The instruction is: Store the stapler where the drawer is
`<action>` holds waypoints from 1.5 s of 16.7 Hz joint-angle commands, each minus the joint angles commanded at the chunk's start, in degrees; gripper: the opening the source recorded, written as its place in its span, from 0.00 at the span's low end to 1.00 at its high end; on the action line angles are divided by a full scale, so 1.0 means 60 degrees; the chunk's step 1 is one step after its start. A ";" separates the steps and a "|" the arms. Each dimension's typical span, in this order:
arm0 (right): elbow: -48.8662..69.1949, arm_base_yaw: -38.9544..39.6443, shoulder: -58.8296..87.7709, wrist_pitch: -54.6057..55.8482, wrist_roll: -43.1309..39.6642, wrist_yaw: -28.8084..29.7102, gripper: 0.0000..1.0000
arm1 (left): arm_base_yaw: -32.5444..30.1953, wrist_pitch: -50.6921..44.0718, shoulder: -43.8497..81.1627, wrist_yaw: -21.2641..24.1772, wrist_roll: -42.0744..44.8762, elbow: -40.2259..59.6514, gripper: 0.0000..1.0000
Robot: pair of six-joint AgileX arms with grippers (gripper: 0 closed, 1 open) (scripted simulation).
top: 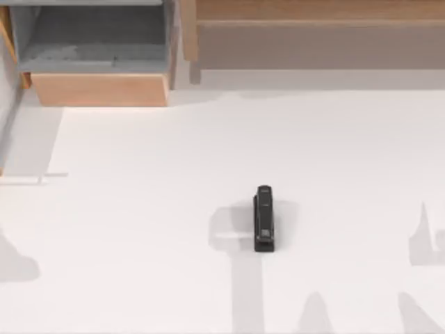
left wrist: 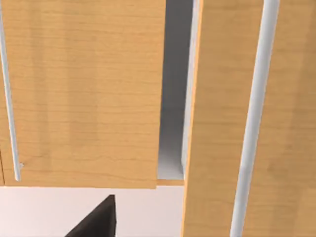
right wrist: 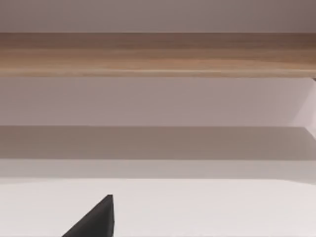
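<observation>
The white table spreads across the top view, with grey shadows falling over its near half. Along its far edge, from the middle to the right, runs a long brown wooden cabinet; the right wrist view shows it as a wood band above the pale surface. At the far left sits the boxy drawer with grey inner walls and floor and a light tan wooden front panel, standing open (its floor is bare). The left wrist view looks closely at tan wood panels with a grey gap between them. The small slim black oblong stapler lies flat on the table a little right of centre, its long side running near to far, well apart from the drawer. A dark finger tip of the left gripper and one of the right gripper show, but whether either is open or closed I cannot tell.
</observation>
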 joint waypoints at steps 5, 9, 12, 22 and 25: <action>0.0000 0.0000 0.0000 0.0000 0.0000 0.0000 1.00 | -0.1343 -0.1750 -0.1169 0.0468 -0.1799 -0.0222 1.00; 0.0000 0.0000 0.0000 0.0000 0.0000 0.0000 1.00 | -0.3056 -0.4277 -0.2011 0.0374 -0.4216 0.0687 1.00; 0.0000 0.0000 0.0000 0.0000 0.0000 0.0000 1.00 | -0.4536 -0.6769 -0.2151 -0.0137 -0.6409 0.2028 1.00; 0.0000 0.0000 0.0000 0.0000 0.0000 0.0000 1.00 | -0.9807 -1.6901 -0.0249 -0.3407 -1.4614 0.8556 1.00; 0.0000 0.0000 0.0000 0.0000 0.0000 0.0000 1.00 | -1.1237 -1.9873 0.0650 -0.4526 -1.6929 1.0644 1.00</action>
